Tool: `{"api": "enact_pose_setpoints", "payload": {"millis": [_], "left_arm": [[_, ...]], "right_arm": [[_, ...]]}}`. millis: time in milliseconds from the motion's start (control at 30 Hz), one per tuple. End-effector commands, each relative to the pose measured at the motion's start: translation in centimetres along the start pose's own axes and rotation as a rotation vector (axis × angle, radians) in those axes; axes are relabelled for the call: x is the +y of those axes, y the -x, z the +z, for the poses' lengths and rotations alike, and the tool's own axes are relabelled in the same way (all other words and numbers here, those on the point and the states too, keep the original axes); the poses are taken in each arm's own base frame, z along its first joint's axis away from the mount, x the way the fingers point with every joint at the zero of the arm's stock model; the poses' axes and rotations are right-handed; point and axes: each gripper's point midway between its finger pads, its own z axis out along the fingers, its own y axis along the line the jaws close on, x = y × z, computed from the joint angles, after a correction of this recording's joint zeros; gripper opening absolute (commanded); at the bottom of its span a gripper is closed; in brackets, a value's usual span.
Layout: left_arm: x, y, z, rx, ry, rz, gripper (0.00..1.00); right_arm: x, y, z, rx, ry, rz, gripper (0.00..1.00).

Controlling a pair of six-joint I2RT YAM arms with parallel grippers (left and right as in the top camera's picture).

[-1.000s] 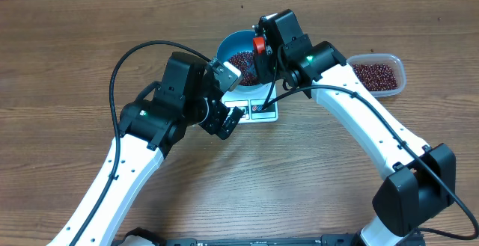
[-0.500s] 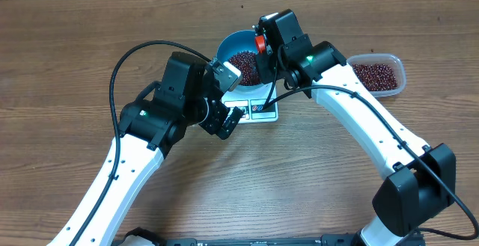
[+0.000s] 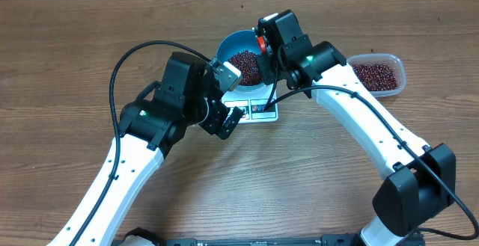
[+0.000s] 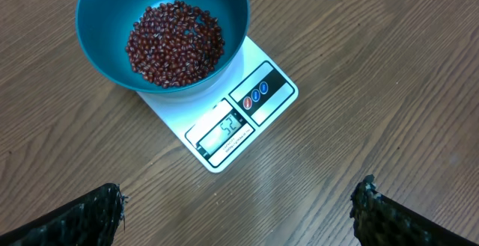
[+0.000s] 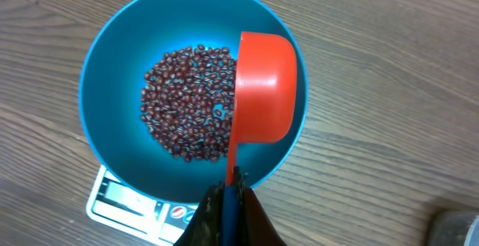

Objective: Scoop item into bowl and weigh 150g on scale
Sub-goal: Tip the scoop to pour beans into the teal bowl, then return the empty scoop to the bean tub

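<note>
Almost nothing has shifted over the last second: seen from overhead, only the orange-red plastic measuring scoop (image 5: pixel 263 89) has crept a touch toward the far rim, and both arms sit as before.

Nearest the robot, the left gripper (image 4: pixel 236 214) hovers over the brown wooden table (image 3: pixel 75 51) with its two black fingers spread wide and nothing between them. Its wrist camera looks down on what the arms mostly hide from overhead: the flat white rectangular digital scale (image 4: pixel 224 134), lying at an angle, its lit display and two dark label panels along the near edge. The digits are too small to read with certainty.

On the far part of the scale stands the bright blue round bowl (image 4: pixel 105 22), upright. A loose heap of dark red-brown beans (image 4: pixel 174 44) covers its bottom.

The right gripper (image 5: pixel 232 201) has its fingers pressed together on the scoop's thin handle, a sliver of blue showing between them. Only the right wrist view shows the scoop whole: it hangs above the bowl's right half, reaching from the heap's edge to the rim, a plain smooth face turned to the camera. The left wrist view catches just an orange scrap at its top edge.

Farthest to the right, and clear only from overhead, sits a clear rounded-rectangular plastic tub (image 3: pixel 401 78), well apart from the scale, holding more beans (image 3: pixel 374 74).
</note>
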Motion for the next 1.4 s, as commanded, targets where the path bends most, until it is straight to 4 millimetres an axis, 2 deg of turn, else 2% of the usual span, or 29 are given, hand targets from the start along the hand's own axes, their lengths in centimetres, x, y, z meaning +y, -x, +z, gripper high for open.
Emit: {"api": "enact_pose_setpoints", "payload": {"millis": [0,233,333,367,433,600,700,900,1067,1167,1367], "left_arm": [[-0.1,1.0,-0.9,-0.034,0.004,-0.006,1.0],[-0.1,1.0,-0.9,-0.034,0.005,-0.006,1.0],[-0.1,1.0,-0.9,-0.034,0.005,-0.006,0.99],[-0.1,1.0,-0.9,-0.034,0.005,-0.006,1.0],[-0.1,1.0,-0.9,-0.034,0.005,-0.006,0.99],[-0.1,1.0,-0.9,-0.034,0.004,-0.006,1.0],[-0.1,1.0,-0.9,-0.034,0.005,-0.006,1.0],[-0.1,1.0,-0.9,-0.034,0.004,-0.006,1.0],[-0.1,1.0,-0.9,-0.034,0.005,-0.006,1.0],[-0.1,1.0,-0.9,-0.034,0.005,-0.006,1.0],[-0.1,1.0,-0.9,-0.034,0.005,-0.006,0.99]], "right_arm": [[-0.3,1.5,-0.9,-0.042,-0.024,-0.04,0.04],[-0.3,1.7,-1.6,-0.056,-0.019,-0.038,0.04],[-0.4,2.3,-3.2,-0.09,-0.016,-0.033,0.04],[-0.5,2.8,-4.5,-0.12,-0.012,-0.029,0.04],[-0.2,3.0,-5.2,-0.135,0.011,-0.03,0.04],[0.6,2.6,-5.3,-0.117,0.073,-0.033,0.04],[0.1,3.0,-6.0,-0.133,0.132,0.03,0.04],[-3.8,2.8,-7.6,-0.138,0.182,0.165,0.04],[-8.8,1.0,-8.6,-0.1,0.161,0.281,0.04],[-12.8,-1.5,-9.0,-0.04,0.105,0.368,0.04],[-18.5,-5.2,-9.7,0.03,0.021,0.487,0.04]]}}
